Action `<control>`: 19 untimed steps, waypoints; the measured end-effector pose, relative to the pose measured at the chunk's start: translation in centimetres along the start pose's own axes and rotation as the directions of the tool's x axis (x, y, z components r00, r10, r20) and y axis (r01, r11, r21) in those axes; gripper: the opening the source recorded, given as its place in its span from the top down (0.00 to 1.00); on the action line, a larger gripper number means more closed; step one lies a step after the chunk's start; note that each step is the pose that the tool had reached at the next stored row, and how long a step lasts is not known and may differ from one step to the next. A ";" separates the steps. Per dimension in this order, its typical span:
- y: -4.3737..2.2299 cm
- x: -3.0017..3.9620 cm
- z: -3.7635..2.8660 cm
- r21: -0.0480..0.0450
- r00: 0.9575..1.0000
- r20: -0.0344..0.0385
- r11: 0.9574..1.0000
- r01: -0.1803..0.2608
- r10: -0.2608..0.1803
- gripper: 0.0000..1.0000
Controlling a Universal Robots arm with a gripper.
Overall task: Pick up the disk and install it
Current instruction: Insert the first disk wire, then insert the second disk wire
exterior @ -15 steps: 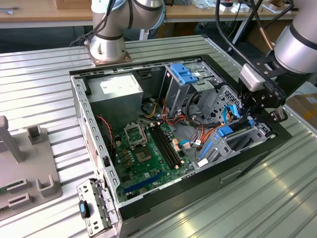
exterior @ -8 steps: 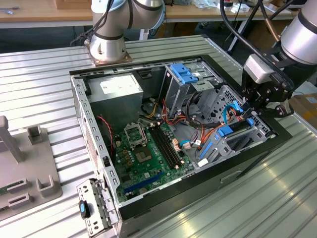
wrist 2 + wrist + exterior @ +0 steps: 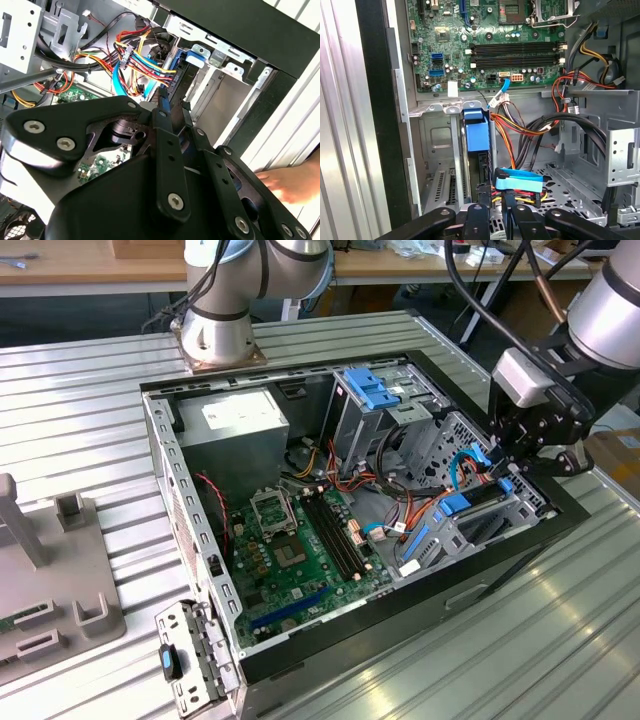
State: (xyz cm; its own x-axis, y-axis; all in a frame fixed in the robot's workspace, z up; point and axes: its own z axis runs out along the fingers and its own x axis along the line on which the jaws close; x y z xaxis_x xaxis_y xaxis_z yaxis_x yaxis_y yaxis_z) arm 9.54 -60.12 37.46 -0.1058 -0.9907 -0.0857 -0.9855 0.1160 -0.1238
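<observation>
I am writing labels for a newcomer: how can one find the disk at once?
Start at the open computer case and go to the metal drive bay in its corner under the claw. The disk sits in that bay, framed in bright blue plastic; the blue cables beside it are thin and curved.

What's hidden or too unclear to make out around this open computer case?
- Blue-framed dark grey hard drive, first wrist view: one end is hidden behind the black gripper, so contact cannot be judged.
- Grey metal drive bay, second wrist view: largely covered by the gripper's body.
- A person's hand, second wrist view: blurred and cut off by the picture's edge.
</observation>
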 end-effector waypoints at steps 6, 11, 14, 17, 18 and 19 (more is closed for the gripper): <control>0.15 0.00 -0.07 0.000 1.000 0.004 1.000 -0.001 0.001 0.76; 0.22 -0.56 -0.02 0.000 1.000 0.004 1.000 -0.001 0.001 0.76; 0.23 -0.58 -0.02 0.000 1.000 0.004 1.000 -0.001 0.001 0.76; 0.23 -0.59 -0.02 0.000 1.000 0.004 1.000 -0.001 0.001 0.76; 0.23 -0.59 -0.02 0.000 1.000 0.004 1.000 -0.001 0.001 0.76; 0.23 -0.60 -0.02 0.000 1.000 0.004 1.000 -0.001 0.001 0.76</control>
State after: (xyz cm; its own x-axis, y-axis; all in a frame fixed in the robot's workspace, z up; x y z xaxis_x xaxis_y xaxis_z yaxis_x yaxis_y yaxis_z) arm 9.37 -59.51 37.50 -0.1059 -0.9903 -0.0900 -0.9855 0.1166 -0.1235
